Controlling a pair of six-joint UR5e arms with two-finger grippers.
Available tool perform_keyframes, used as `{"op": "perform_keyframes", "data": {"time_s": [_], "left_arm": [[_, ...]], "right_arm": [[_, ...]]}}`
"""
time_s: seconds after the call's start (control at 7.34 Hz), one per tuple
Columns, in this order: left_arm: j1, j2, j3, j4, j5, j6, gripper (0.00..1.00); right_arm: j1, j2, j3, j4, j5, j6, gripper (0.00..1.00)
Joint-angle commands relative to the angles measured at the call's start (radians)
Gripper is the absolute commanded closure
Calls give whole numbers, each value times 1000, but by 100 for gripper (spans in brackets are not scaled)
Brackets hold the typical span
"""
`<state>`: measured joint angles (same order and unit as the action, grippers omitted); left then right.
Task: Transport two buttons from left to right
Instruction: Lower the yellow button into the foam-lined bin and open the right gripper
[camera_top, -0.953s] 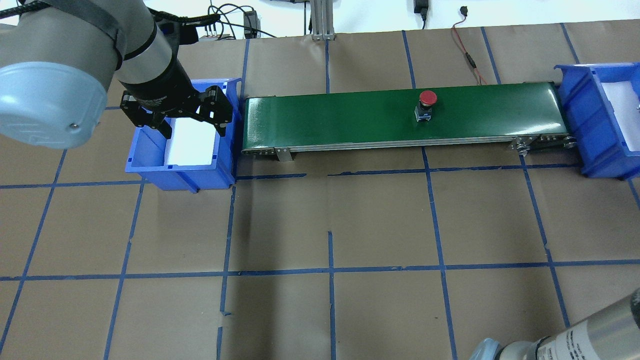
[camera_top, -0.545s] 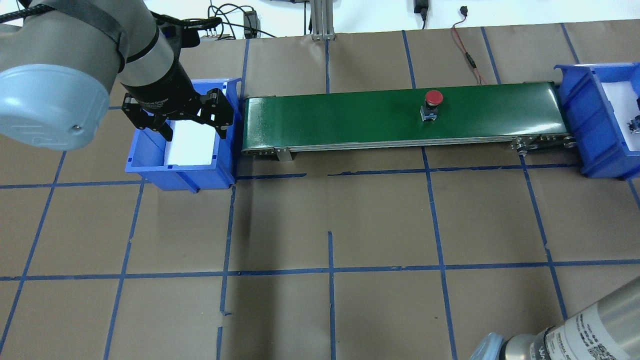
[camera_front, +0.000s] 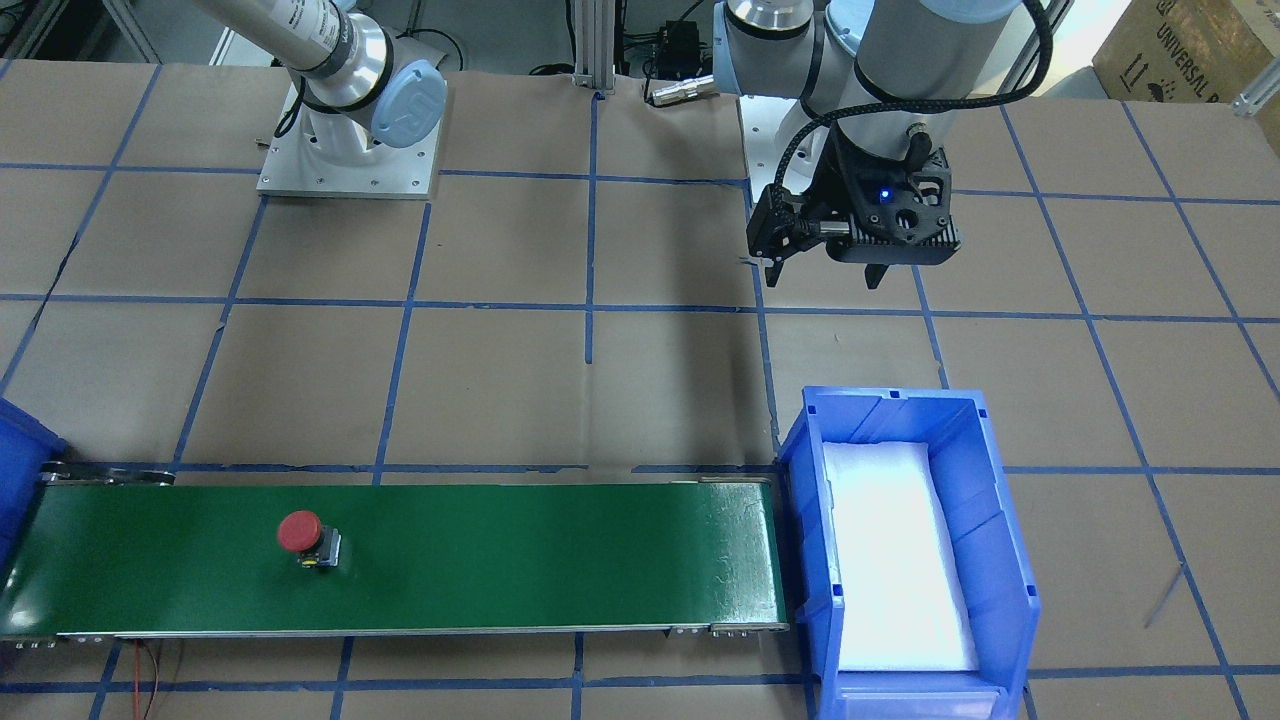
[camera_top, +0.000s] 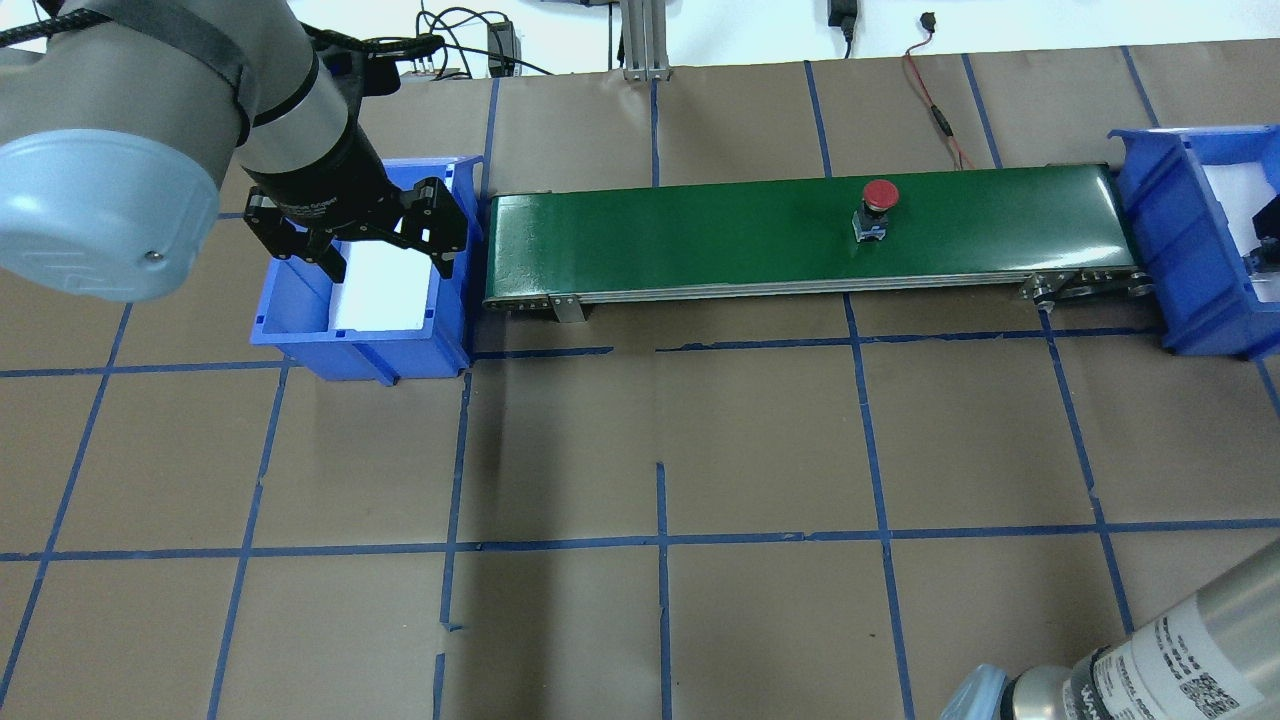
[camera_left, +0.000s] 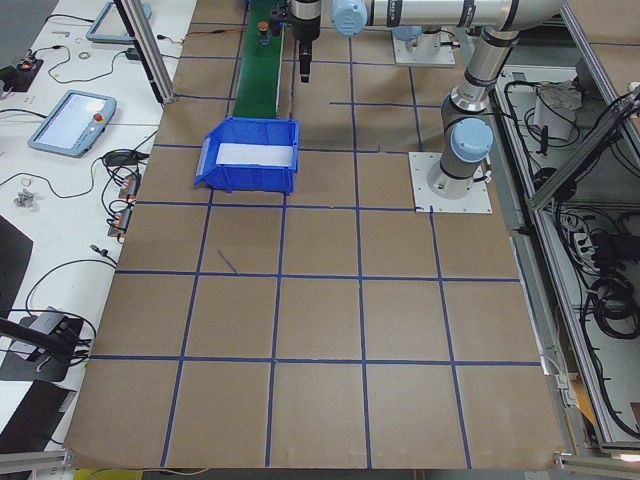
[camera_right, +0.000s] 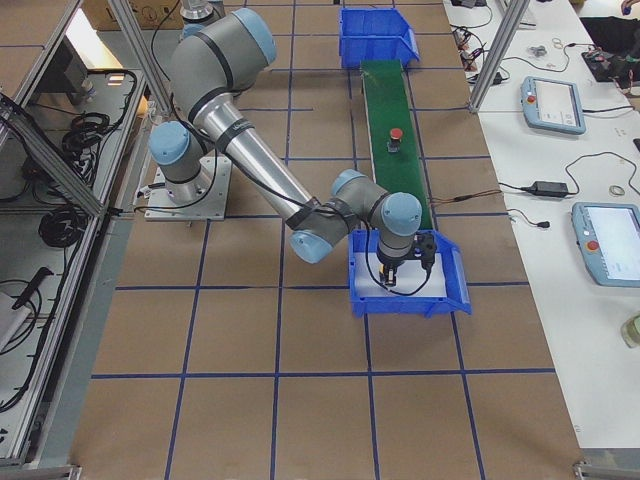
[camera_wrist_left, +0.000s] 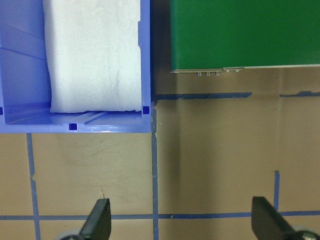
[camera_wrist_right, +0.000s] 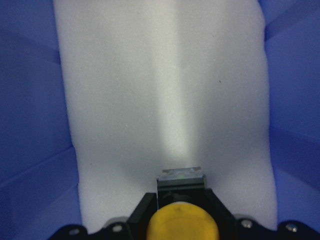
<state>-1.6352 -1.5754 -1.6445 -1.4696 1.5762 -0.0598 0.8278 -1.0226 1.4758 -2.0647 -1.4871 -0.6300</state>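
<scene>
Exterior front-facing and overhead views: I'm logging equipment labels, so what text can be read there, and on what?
"UNIVERSAL R", cut off by the frame edge: on the cardboard box.
White lettering on the body of the left gripper: too blurred to read.
Printed label and square code on the right arm: too small to read.

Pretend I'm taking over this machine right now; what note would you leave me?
Left end effector: open, empty, beside the left bin.
Right end effector: shut on the yellow button, over the right bin.
Red button: on the belt, nearer the right bin.
Done: both buttons are out of the left bin.
Left: release yellow, then bring red into the right bin.
</scene>
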Motion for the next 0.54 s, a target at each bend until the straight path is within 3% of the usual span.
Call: {"op": "perform_keyframes", "data": {"time_s": [0.0, 0.41], "left_arm": [[0, 0, 0, 0, 1, 0, 0], [0, 0, 0, 0, 2, 2, 0]], "right_arm": [[-1, -1, 9, -2, 2, 0, 8], [-1, -34, 3, 0, -12, -5, 0]]}}
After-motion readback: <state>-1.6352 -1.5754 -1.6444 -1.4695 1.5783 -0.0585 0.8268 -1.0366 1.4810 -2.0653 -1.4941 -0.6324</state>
